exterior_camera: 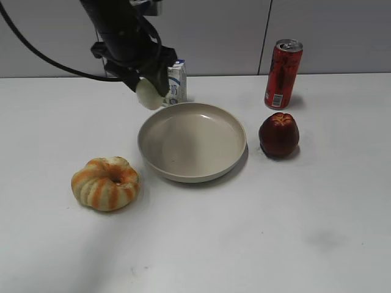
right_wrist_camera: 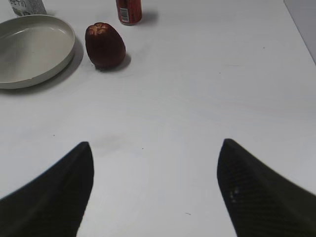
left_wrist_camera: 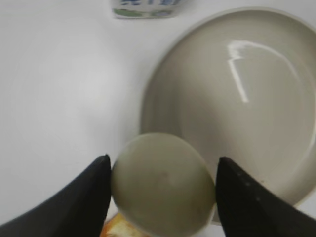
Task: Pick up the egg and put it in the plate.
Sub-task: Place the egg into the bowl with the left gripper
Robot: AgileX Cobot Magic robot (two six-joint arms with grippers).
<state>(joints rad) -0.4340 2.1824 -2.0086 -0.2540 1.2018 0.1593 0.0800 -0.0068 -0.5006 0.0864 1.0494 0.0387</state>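
My left gripper (exterior_camera: pixel 148 93) is shut on the pale cream egg (exterior_camera: pixel 147 94) and holds it in the air just above the far left rim of the beige plate (exterior_camera: pixel 238 131). In the left wrist view the egg (left_wrist_camera: pixel 163 182) sits between the two black fingers (left_wrist_camera: pixel 162 170), over the plate's left rim (left_wrist_camera: pixel 148 98). The plate holds nothing. My right gripper (right_wrist_camera: pixel 155 148) is open and empty over bare table, out of the exterior view; the plate (right_wrist_camera: pixel 66 34) lies at its far left.
A striped orange bun (exterior_camera: pixel 105 182) lies left of the plate. A dark red fruit (exterior_camera: pixel 279 134) and a red can (exterior_camera: pixel 283 74) stand to its right. A small white carton (exterior_camera: pixel 176 82) stands behind the plate, next to the left gripper.
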